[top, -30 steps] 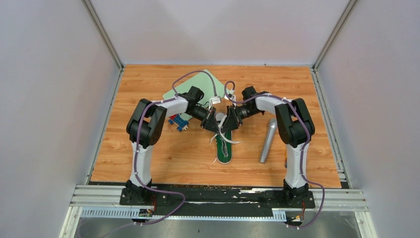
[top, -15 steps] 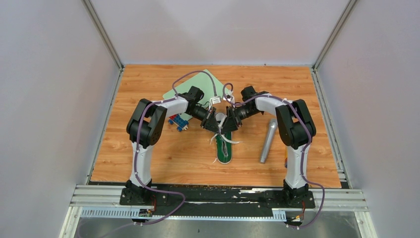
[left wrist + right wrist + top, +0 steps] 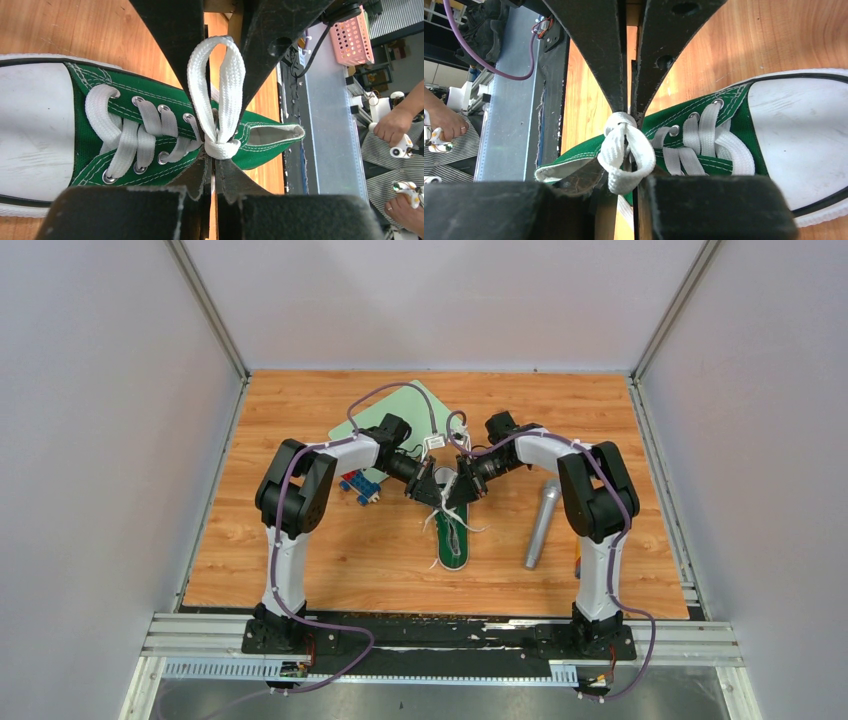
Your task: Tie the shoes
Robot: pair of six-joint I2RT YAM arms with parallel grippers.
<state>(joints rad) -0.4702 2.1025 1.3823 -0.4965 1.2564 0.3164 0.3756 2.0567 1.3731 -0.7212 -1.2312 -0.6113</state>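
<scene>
We are in a robotics lab: plain walls and aluminium rails box in the desk, and an operator's hand shows nearby.

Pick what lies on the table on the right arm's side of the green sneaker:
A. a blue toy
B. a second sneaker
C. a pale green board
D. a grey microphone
D: in the top view the grey microphone lies on the wood to the right of the sneaker, apart from it.
</scene>
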